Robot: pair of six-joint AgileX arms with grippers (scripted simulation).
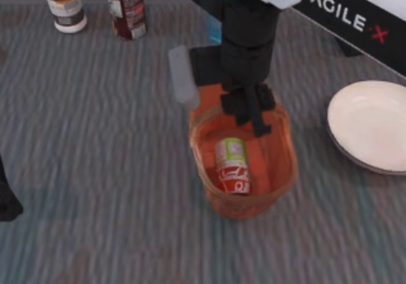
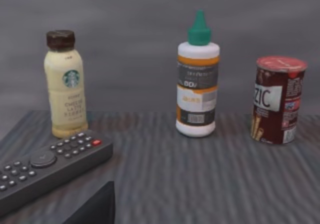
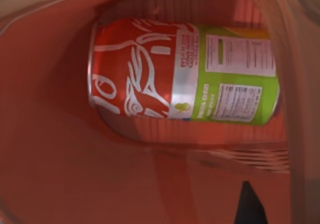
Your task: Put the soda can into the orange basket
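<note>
The soda can point(image 1: 232, 165) lies on its side inside the orange basket point(image 1: 287, 170), green end toward the back and red end toward the front. In the right wrist view the soda can point(image 3: 182, 73) rests on the orange basket floor point(image 3: 65, 174), touched by nothing. My right gripper point(image 1: 254, 120) hangs open just above the basket's rear rim, apart from the can; only one dark fingertip point(image 3: 248, 204) shows in its wrist view. My left gripper point(image 1: 6, 201) is parked at the table's left edge, open and empty.
A white plate point(image 1: 371, 125) sits at the right. At the back left stand a white bottle point(image 1: 63, 4) and a dark red canister point(image 1: 125, 6). The left wrist view shows a cream bottle point(image 2: 65, 84) and a black remote point(image 2: 45, 166).
</note>
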